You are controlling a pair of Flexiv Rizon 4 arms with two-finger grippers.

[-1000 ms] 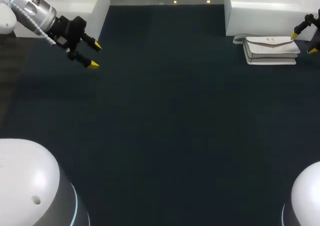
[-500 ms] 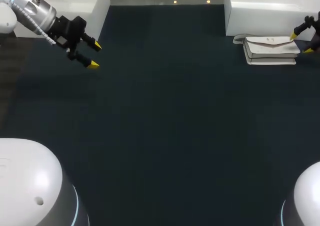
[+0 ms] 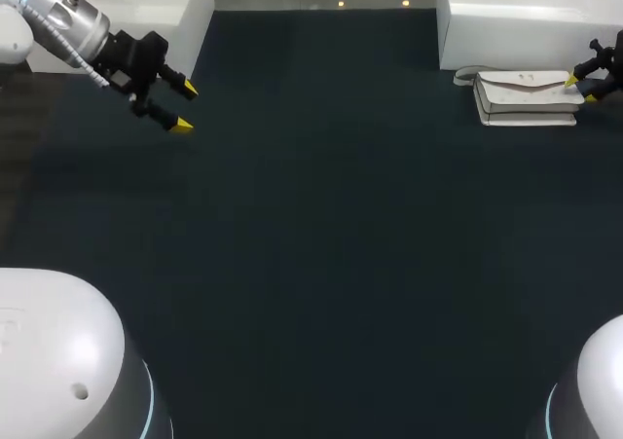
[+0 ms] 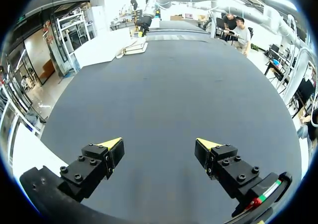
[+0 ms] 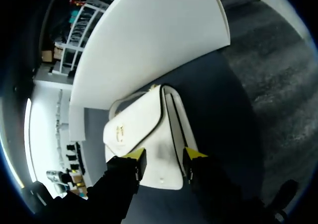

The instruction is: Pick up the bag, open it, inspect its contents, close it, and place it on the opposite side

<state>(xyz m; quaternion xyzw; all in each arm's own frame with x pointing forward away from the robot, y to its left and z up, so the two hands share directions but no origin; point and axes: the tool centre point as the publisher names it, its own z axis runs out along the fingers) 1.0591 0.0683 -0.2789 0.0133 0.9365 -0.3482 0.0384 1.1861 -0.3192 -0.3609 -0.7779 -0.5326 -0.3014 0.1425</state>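
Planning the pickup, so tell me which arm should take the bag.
Right. The right gripper is at the end of the white bag, at the far right of the table; its wrist view shows the bag right at it. The left gripper hangs open at the far left.

bag [image 3: 526, 98] far right on table [image 3: 321, 244] — right pincer [image 3: 581, 90] at its end | left pincer [image 3: 185, 108] far left, spread

Right claw [image 3: 579, 89] edged in over right end of bag [image 3: 521, 103]; fingers narrowed, now pinching its sides.
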